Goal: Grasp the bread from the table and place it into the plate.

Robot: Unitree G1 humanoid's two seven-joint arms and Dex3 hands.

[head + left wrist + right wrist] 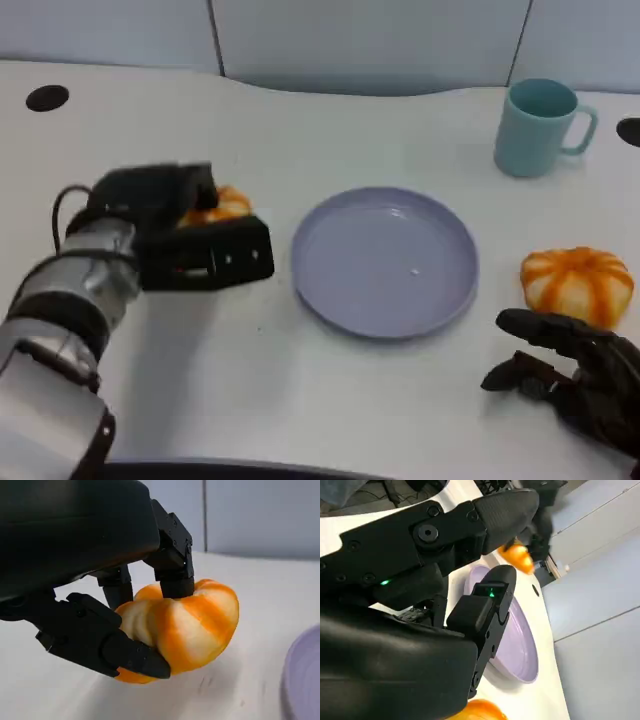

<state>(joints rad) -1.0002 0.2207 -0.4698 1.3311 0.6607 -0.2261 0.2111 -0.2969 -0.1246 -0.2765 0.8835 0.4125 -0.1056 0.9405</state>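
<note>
The robot's left hand (185, 235) grips an orange-and-cream striped, pumpkin-shaped bread roll (185, 625) at about nine o'clock of the round lavender plastic plate (385, 262). In the left wrist view its black fingers (172, 555) press down on the top of the roll while the thumb clamps it from below, and the roll looks just clear of the white table (330, 410), though whether it touches the surface cannot be told for sure. The roll is well apart from the plate's rim, whose edge shows in that view.

The plate lies in the middle of the table. A second striped orange bread roll (577, 284) sits on the table at roughly three o'clock of the plate, near its rim. The right hand (575, 375) hovers just on the near side of that roll, at about four o'clock of the plate, fingers spread and holding nothing. A pale teal ceramic mug (540, 127) stands upright at about one o'clock, handle to the right.
</note>
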